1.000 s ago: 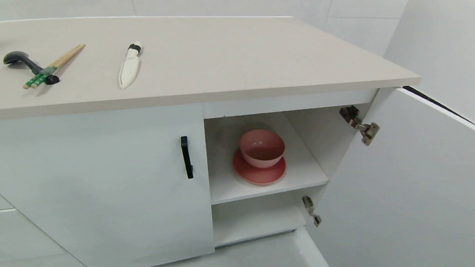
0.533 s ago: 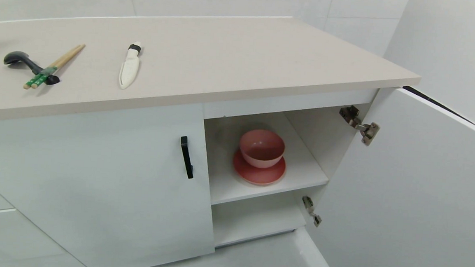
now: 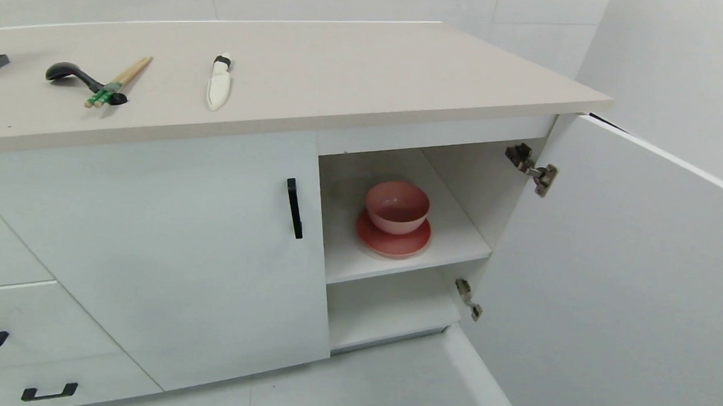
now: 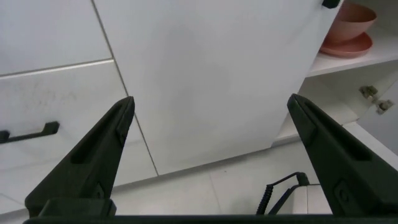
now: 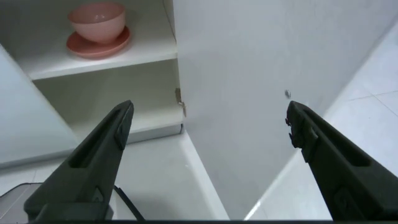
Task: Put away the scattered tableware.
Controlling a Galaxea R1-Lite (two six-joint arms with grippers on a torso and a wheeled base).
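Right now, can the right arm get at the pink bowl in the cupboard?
Probably yes. The cupboard door stands wide open, the pink bowl sits uncovered on its plate, and the right gripper, jaws open, faces it unobstructed.

Pink bowl (image 3: 397,206) sits upright on a red plate (image 3: 392,242) on the upper shelf (image 3: 454,234) in front of me. Up on the counter (image 3: 357,71): a black spoon (image 3: 74,74) with green-tipped wooden chopsticks (image 3: 120,81) lying across its handle. A white knife (image 3: 219,85) with a black band lies flat near them.

Countertop (image 3: 357,71) with ladle (image 3: 68,73), chopsticks (image 3: 121,80), perhaps a knife (image 3: 219,84), shelf (image 3: 453,249) bearing red plate (image 3: 392,245)
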